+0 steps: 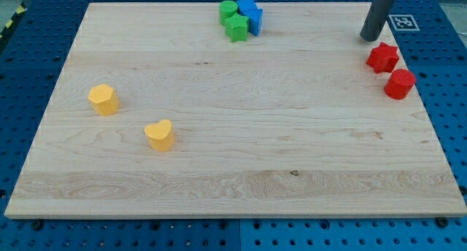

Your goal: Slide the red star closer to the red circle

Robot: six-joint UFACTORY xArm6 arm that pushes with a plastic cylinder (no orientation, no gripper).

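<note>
The red star (382, 57) lies near the right edge of the wooden board (241, 171), toward the view's top. The red circle (400, 84) sits just below and to the right of it, almost touching. My tip (371, 38) stands just above and slightly left of the red star, a small gap from it.
Two green blocks (232, 19) and two blue blocks (252, 16) cluster at the top middle. A yellow hexagon-like block (103, 99) and a yellow heart (159, 135) lie at the left. A marker tag (402, 22) is at the top right corner.
</note>
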